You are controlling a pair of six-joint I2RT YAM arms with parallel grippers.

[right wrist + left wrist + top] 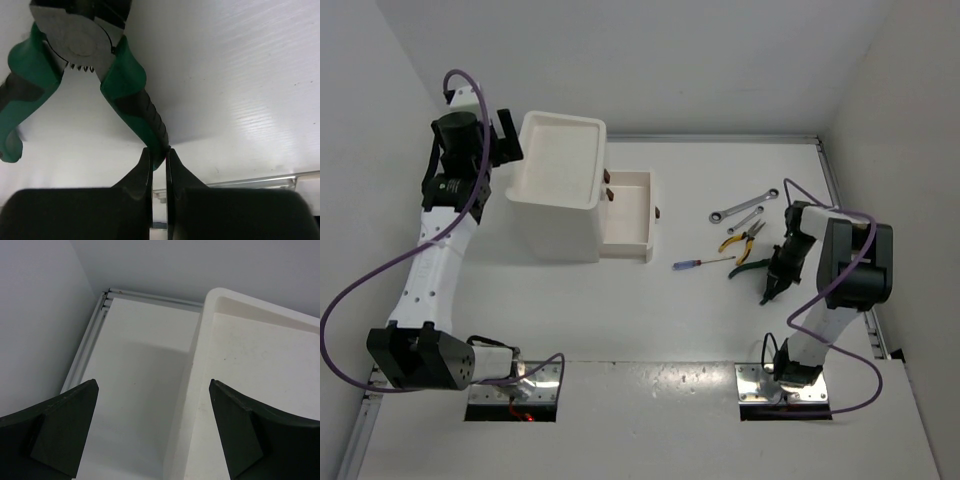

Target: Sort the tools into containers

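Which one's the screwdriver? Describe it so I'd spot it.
Find the white cabinet with its open drawer. Right of the drawer, lying alone, is the screwdriver: a thin straight rod with a blue handle, unlike the forked yellow pliers and silver wrenches.

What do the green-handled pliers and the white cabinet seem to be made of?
The green-handled pliers: grips look like matte green rubber or plastic with black inserts; the head looks like dull grey steel, showing a round pivot and small teeth. The white cabinet: probably moulded plastic, smooth and evenly off-white with rounded rims.
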